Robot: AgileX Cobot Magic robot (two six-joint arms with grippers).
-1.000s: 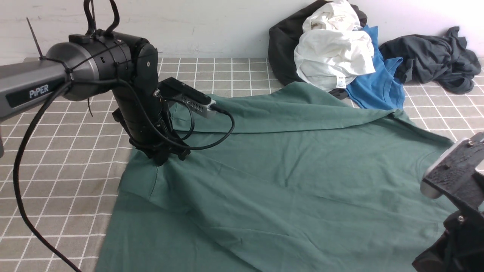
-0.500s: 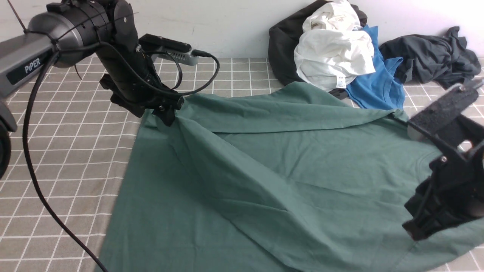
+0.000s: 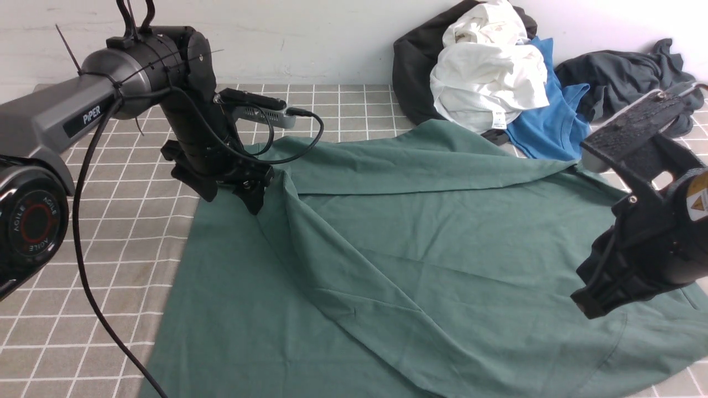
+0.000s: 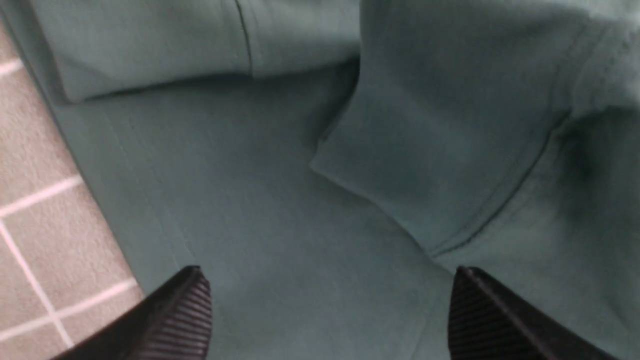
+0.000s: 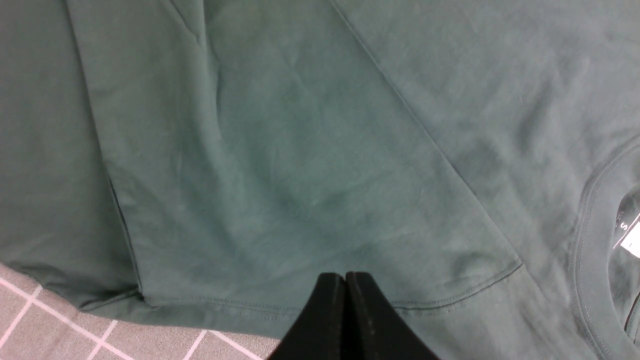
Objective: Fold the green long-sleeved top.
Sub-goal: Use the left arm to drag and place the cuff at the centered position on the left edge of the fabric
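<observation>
The green long-sleeved top (image 3: 420, 249) lies spread over the checked table, with one sleeve folded across its far part and a raised crease running from its far left corner. My left gripper (image 3: 251, 202) hovers at that corner. In the left wrist view it (image 4: 327, 272) is open wide, with green cloth (image 4: 250, 200) and some bare table below it. My right gripper (image 3: 586, 304) hangs above the top's right side. In the right wrist view it (image 5: 345, 276) is shut and empty, just above a hem of the top (image 5: 300, 150). The collar and white neck tag (image 5: 631, 235) show there.
A clothes pile sits against the back wall: a black garment (image 3: 412, 72), a white one (image 3: 487, 77), a bright blue tee (image 3: 553, 121) and a dark grey garment (image 3: 630, 83). Bare checked table (image 3: 110, 232) shows left of the top.
My left gripper dragged the top's left corner toward the far side, then dropped slightly and let the cloth go. My right arm rose and swung in over the top's right side.
</observation>
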